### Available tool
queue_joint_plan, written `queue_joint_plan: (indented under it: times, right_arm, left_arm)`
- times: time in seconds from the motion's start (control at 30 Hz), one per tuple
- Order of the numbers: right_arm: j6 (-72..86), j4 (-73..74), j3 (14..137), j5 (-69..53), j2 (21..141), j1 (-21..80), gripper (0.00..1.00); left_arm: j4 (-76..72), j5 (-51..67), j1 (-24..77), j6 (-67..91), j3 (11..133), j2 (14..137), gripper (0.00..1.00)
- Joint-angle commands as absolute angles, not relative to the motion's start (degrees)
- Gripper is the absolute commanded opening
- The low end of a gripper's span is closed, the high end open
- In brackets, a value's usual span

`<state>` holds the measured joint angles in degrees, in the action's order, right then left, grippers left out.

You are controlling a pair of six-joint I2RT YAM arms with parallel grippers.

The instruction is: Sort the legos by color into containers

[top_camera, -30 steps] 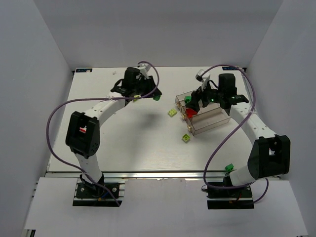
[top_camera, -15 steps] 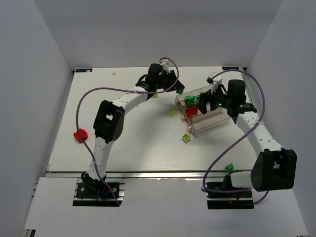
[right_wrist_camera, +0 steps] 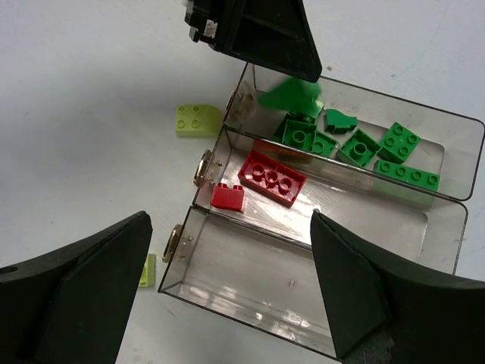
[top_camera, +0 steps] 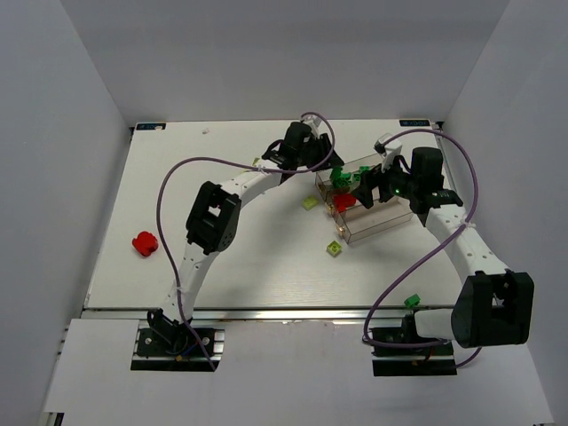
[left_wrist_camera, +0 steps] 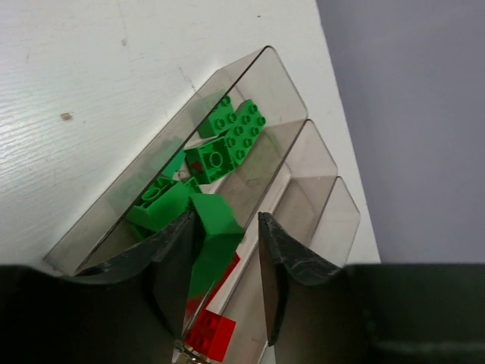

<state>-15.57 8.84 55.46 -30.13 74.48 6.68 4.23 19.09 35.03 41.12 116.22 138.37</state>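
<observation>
The containers (top_camera: 383, 227) are three joined smoky clear bins right of centre. Several green legos (right_wrist_camera: 356, 148) lie in the far bin (left_wrist_camera: 265, 54). Two red legos (right_wrist_camera: 273, 177) lie in the middle bin. The near bin (right_wrist_camera: 250, 322) holds nothing. My left gripper (top_camera: 312, 169) hovers over the far bin's left end. Its jaws stand apart, and a blurred green lego (left_wrist_camera: 216, 227) sits against the left finger with a gap to the right one. Seen from the right wrist, that lego (right_wrist_camera: 292, 95) hangs just under the left fingers (right_wrist_camera: 265, 38). My right gripper (right_wrist_camera: 229, 216) is wide open above the bins, holding nothing.
Lime legos lie on the table left of the bins (top_camera: 309, 202) and in front of them (top_camera: 334, 248). A red lego (top_camera: 144, 242) sits far left. A green lego (top_camera: 412, 302) lies near the right arm's base. White walls enclose the table.
My left arm swung right across the far side of the table to the bins with the green lego. Its jaws have parted. The right gripper drew back slightly to the right.
</observation>
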Motion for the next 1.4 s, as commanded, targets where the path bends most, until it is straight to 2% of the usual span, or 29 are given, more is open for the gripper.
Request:
queue_joint_plan:
  times: [0.0, 0.13, 0.33, 0.43, 0.47, 0.5, 0.6, 0.7, 0.77, 0.83, 0.9, 1.07, 1.13, 1.17, 1.23, 1.37]
  right_arm:
    - [-15.6, 7.1, 55.5, -31.1, 73.3, 6.3, 0.89]
    - [-16.3, 7.5, 55.5, -31.1, 73.4, 6.3, 0.89]
    - [-18.1, 8.4, 55.6, -32.3, 73.0, 6.2, 0.89]
    - [-23.3, 10.8, 55.6, -38.0, 72.9, 6.3, 0.89]
    - [-25.4, 12.1, 55.7, -43.2, 73.3, 6.2, 0.89]
    - [-28.0, 15.5, 55.8, -46.4, 73.6, 6.2, 0.90]
    - [-38.6, 21.7, 57.1, -54.8, 75.5, 6.8, 0.89]
    - [-46.1, 28.3, 59.0, -56.3, 77.7, 7.7, 0.89]
    - [-49.8, 31.1, 59.7, -56.3, 78.7, 8.7, 0.89]
    - [-52.0, 32.6, 60.4, -55.9, 79.0, 9.7, 0.89]
    - [-54.0, 33.3, 60.3, -54.3, 79.0, 11.5, 0.90]
    - [-54.6, 32.0, 59.5, -48.8, 78.8, 16.8, 0.89]
    - [-52.6, 30.1, 59.2, -47.9, 78.8, 18.0, 0.89]
    - [-51.9, 29.4, 59.2, -47.4, 78.8, 18.7, 0.89]
    - [-49.7, 27.8, 59.1, -47.0, 79.1, 19.9, 0.89]
    - [-46.5, 25.9, 59.2, -46.4, 79.8, 21.1, 0.89]
  left_arm:
    - [7.0, 16.5, 35.1, 40.1, 120.3, 137.9, 0.50]
    - [9.3, 16.0, 35.2, 39.3, 121.6, 138.8, 0.61]
    - [9.8, 14.9, 35.2, 38.2, 122.3, 137.2, 0.60]
    - [11.9, 12.6, 35.1, 35.3, 123.6, 135.2, 0.52]
    - [13.2, 11.9, 35.0, 34.5, 123.2, 133.2, 0.47]
    - [13.7, 11.3, 34.7, 33.8, 122.4, 131.8, 0.36]
    - [14.3, 8.5, 33.8, 31.3, 114.7, 124.3, 0.24]
    - [13.8, 4.9, 32.6, 29.4, 103.2, 114.8, 0.24]
    - [13.3, 2.5, 32.0, 29.0, 97.1, 110.1, 0.29]
    - [13.5, 0.8, 31.2, 29.1, 88.8, 103.4, 0.40]
    - [14.7, -3.1, 30.2, 29.5, 83.9, 99.2, 0.45]
    - [20.4, -10.6, 27.1, 33.5, 69.8, 84.9, 0.71]
    - [22.8, -14.9, 24.4, 36.1, 64.9, 80.6, 0.79]
    - [26.1, -16.6, 23.5, 37.3, 63.5, 76.5, 0.88]
    - [31.3, -20.8, 20.2, 39.4, 59.9, 72.7, 0.96]
    - [39.8, -25.2, 14.4, 42.0, 56.5, 65.8, 0.98]
